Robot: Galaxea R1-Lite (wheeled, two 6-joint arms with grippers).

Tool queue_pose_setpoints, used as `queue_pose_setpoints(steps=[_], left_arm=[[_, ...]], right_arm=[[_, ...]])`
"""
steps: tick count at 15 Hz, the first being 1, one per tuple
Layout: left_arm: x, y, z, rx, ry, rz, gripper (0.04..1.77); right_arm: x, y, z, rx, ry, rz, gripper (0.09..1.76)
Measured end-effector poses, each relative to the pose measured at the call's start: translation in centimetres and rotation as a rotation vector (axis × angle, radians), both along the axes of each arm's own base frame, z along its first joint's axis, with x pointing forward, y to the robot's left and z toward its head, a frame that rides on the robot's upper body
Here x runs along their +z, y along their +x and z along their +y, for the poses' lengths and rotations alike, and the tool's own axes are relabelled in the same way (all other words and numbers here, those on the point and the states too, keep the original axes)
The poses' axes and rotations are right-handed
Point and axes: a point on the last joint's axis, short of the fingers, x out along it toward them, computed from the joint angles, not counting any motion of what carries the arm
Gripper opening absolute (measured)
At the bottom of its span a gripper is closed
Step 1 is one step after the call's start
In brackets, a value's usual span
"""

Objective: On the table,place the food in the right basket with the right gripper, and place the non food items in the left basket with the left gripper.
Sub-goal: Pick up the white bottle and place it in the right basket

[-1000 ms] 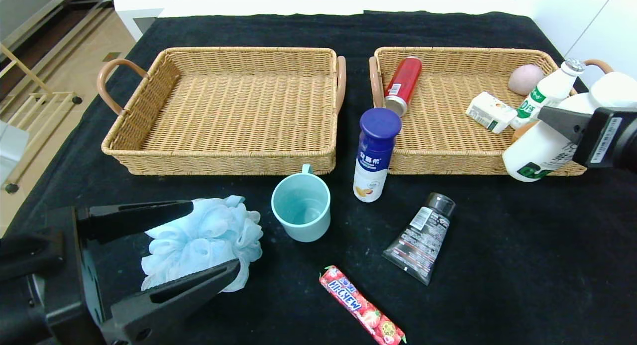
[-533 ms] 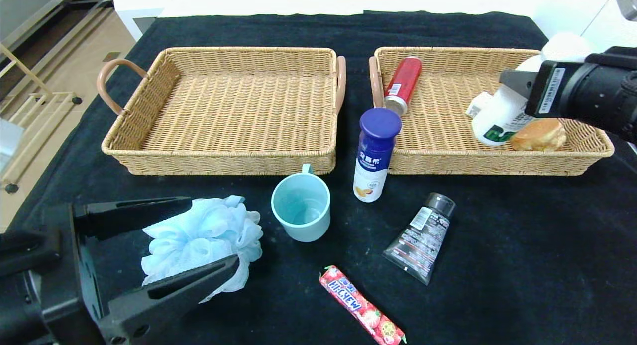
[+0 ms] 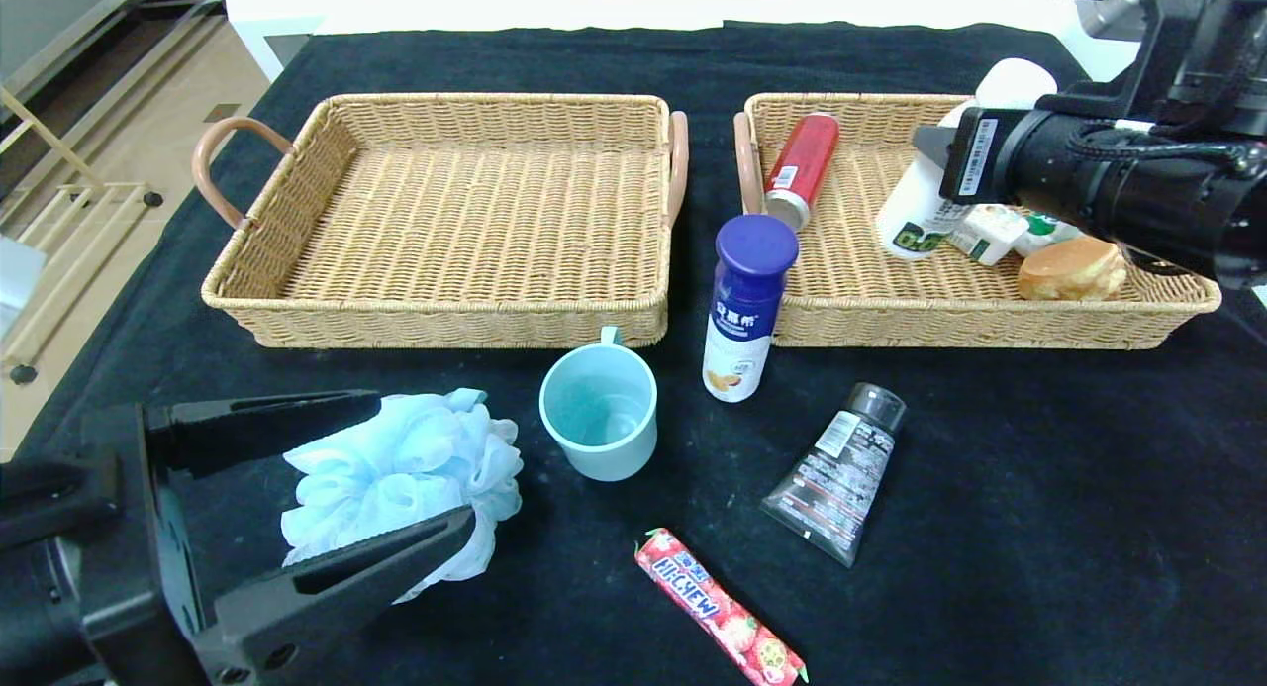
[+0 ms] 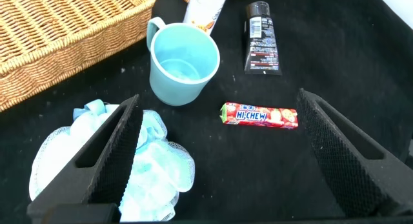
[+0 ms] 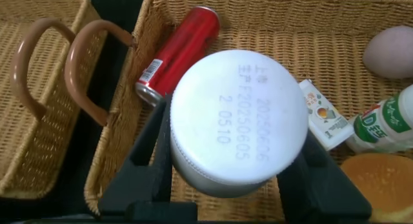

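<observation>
Step in hand: depositing one food item. My right gripper (image 5: pixel 222 166) is half closed on the squat white bottle (image 5: pixel 237 114), one finger on each side of the body below the cap, and holds it over the right basket (image 3: pixel 871 322), above the floor between the red can (image 3: pixel 802 169) and the small carton (image 3: pixel 985 233).

Judged next move: lower the bottle onto bare wicker, release, then retract upward. The drop point needs clearance — the can lies just to the side nearer the left basket (image 3: pixel 436 322), and the carton, a slim green-print bottle (image 5: pixel 387 124), a bun (image 3: pixel 1072 268) and a pale egg-shaped item (image 5: pixel 389 51) crowd the far side.

Bottle appearance: white body, broad white cap with a printed date code facing the wrist camera, green print low on the body in the head view.

My left gripper (image 3: pixel 396 473) is fully open and grips nothing. Its left finger hangs over the blue pouf (image 3: pixel 401 478), which lies on the black cloth in front of the left basket. That basket holds nothing.

Outside the baskets, relative to the right basket:
- blue-capped bottle (image 3: pixel 747 308) — upright, at the front corner nearer the left basket;
- mug (image 3: pixel 599 414) — beside that bottle, toward the pouf;
- tube (image 3: pixel 836 476) — lying in front;
- Hi-Chew stick (image 3: pixel 721 609) — nearer me than the tube.
</observation>
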Motion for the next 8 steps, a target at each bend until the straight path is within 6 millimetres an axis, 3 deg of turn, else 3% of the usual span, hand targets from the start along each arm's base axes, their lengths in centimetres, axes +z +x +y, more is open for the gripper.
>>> queue_pose_setpoints(steps=[8], left_arm=[[0.1, 0.0, 0.1, 0.002, -0.003, -0.005, 1.72]], right_arm=[[-0.6, 4.2, -0.2, -0.051, 0.009, -0.019, 0.94]])
